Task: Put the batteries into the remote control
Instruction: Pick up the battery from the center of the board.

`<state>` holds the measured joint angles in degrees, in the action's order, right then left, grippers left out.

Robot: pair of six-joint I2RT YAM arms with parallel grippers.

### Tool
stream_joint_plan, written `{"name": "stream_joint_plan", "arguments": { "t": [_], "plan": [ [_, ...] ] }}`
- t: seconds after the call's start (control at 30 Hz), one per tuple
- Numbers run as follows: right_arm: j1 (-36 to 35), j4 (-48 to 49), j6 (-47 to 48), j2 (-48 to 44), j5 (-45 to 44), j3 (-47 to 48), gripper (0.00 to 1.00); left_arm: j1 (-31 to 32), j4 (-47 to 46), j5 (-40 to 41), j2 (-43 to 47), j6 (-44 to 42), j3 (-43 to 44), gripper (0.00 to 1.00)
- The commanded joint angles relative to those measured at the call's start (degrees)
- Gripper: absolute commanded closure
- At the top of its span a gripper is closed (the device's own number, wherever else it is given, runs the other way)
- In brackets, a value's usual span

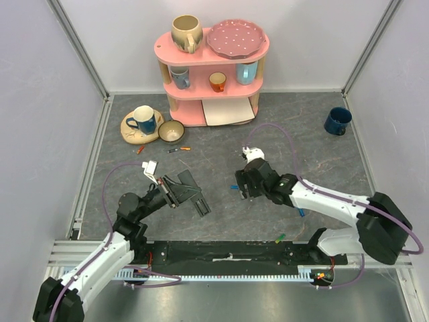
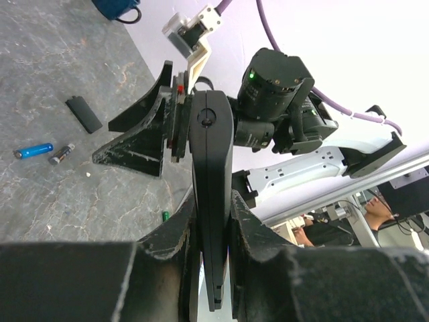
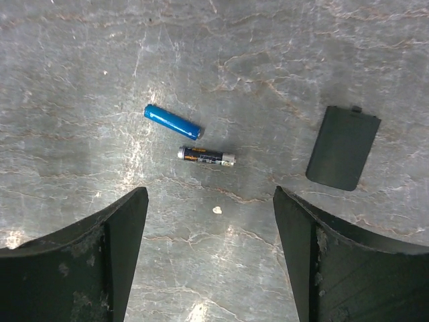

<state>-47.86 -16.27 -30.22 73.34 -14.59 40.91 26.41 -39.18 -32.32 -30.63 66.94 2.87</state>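
At the far left of the grey marbled table (image 1: pixel 301 134), a round tan dish (image 1: pixel 129 131) carries a dark blue ceramic mug (image 1: pixel 142 119). A small tan bowl (image 1: pixel 171 131) sits just beside it.

Nearer the arms, the left gripper (image 2: pixel 211 215) is clamped tight on the slim black plastic remote control (image 2: pixel 211 154). It grips the remote by its flat faces, and the remote's open battery end points towards the table's front edge.

A thin orange battery (image 1: pixel 184 148) lies on the table in front of the bowl. Behind it, against the back wall, stands a pink three-shelf rack (image 1: pixel 167 47) holding mugs and a pink dotted plate.

Right of centre, the right gripper (image 3: pixel 211 235) hovers over the table with its jaws spread wide and nothing between them. Just beyond its fingertips (image 3: pixel 124 241) lie two of the batteries, side by side but not touching. One is a small blue cylindrical battery (image 3: pixel 172 121). The other is a dark battery with an orange label and a silver end (image 3: pixel 206 156).

A flat black rectangular battery cover (image 3: pixel 343 147) lies on the table to their right in the wrist view, well apart from them. A small green battery (image 1: pixel 280 237) rests near the table's front edge, close to the right arm's base. A second dark blue mug (image 1: pixel 337 121) stands alone at the far right.
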Motion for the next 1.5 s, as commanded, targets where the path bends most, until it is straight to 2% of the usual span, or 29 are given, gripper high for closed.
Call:
{"name": "stream_joint_plan", "arguments": {
  "t": [0.0, 0.3, 0.53, 1.47],
  "plan": [
    [-2.2, -1.4, -1.2, 4.3, -3.4, 4.2, 0.17, -0.2, 2.4, 2.4, 1.5, -2.3, -2.0, 0.98],
    [-2.3, -3.3, -3.5, 11.4, -6.8, 7.3, 0.20, -0.2, 3.3, 2.2, 3.9, -2.1, -2.9, 0.98],
    [-2.6, -2.7, -4.1, 14.9, -5.9, 8.2, 0.23, -0.2, 3.2, 2.0, 3.7, -2.2, -3.8, 0.98],
    [-2.7, 1.5, -2.6, 20.4, -4.4, 5.9, 0.33, -0.2, 2.4, 1.9, 3.3, -2.6, -4.5, 0.98]
  ]
}}
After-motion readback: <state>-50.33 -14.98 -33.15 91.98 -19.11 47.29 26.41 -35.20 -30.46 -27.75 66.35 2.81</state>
